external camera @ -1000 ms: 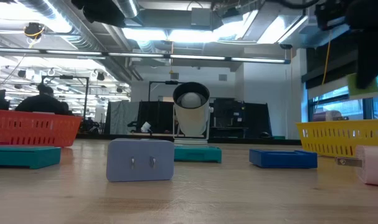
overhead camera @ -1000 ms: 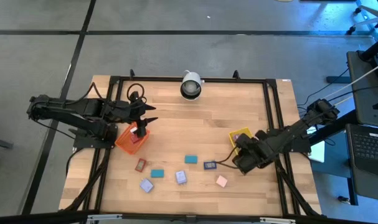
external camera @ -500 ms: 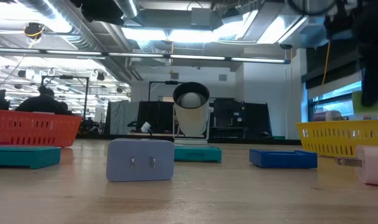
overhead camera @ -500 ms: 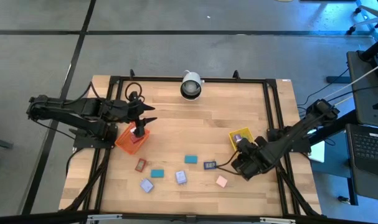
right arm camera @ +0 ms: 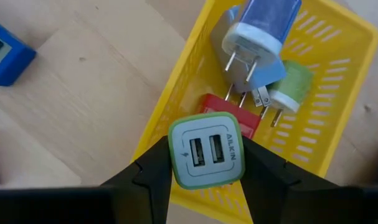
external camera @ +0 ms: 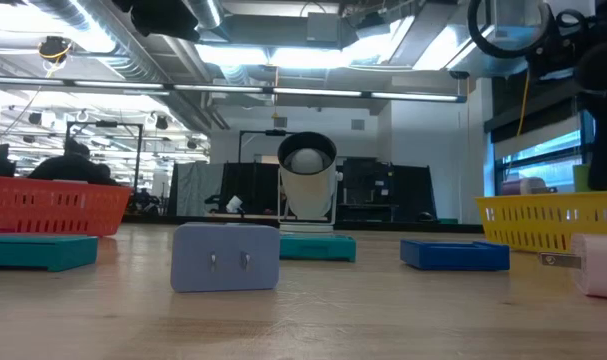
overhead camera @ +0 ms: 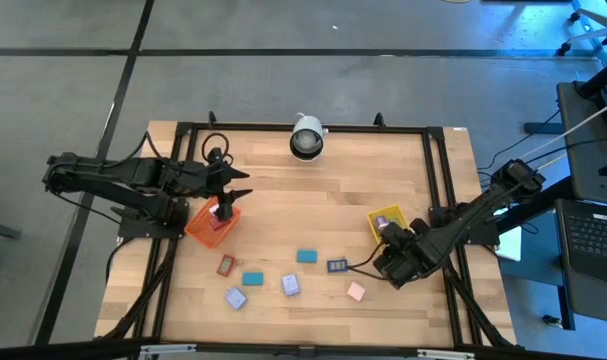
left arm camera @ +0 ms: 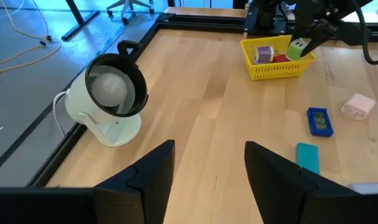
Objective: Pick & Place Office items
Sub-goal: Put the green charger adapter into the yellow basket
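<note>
Six loose on the table: from the high view you can count a red block, two teal ones, two lavender ones, a dark blue one and a pink one — ok, that's seven, all between the orange tray and the yellow tray.
High view, arms: the left gripper hangs just above the orange tray; the right gripper sits at the yellow tray's edge.
Low view: a lavender plug block stands in front. It looks like hard plastic, light, probably a bit slick, so you'd want to pinch the flat sides.
Left wrist view: the left fingers are spread apart, nothing between them, looking out at the white lamp.
Right wrist view: the right jaws are clamped on a green USB charger, held by its sides over the yellow tray.
Already in the tray: one blue-and-white plug, one pale green plug, one red piece underneath, maybe more hidden.
</note>
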`<state>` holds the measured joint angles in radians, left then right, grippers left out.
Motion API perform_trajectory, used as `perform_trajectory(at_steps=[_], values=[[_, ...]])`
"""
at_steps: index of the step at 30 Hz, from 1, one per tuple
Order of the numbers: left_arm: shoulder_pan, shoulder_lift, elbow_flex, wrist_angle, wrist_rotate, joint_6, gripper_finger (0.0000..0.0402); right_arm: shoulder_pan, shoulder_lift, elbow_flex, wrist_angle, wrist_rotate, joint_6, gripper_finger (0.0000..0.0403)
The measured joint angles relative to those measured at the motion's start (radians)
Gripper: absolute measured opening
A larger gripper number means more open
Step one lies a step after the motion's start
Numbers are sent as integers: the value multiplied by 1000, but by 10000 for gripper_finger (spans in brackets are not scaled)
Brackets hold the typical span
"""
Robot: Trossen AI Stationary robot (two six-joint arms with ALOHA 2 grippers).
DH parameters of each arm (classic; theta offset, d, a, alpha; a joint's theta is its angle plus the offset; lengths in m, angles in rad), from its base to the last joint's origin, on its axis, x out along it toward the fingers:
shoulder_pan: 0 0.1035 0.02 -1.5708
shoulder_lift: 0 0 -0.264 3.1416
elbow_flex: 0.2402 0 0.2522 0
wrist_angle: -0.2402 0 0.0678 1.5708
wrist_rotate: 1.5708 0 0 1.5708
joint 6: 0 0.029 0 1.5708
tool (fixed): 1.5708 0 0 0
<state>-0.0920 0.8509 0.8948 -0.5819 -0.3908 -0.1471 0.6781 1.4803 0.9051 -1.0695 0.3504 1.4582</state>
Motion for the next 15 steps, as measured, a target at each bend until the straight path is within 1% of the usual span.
perform_trajectory(at_steps=[5, 10, 15], values=[[0, 0, 0, -1, 28, 0, 191, 0, 0, 0, 0, -7, 9, 154], [0, 0, -4, -4, 28, 0, 189, 0, 0, 0, 0, -11, 7, 188], [0, 14, -5, -6, 27, -6, 187, 0, 0, 0, -15, -4, 1, 200]])
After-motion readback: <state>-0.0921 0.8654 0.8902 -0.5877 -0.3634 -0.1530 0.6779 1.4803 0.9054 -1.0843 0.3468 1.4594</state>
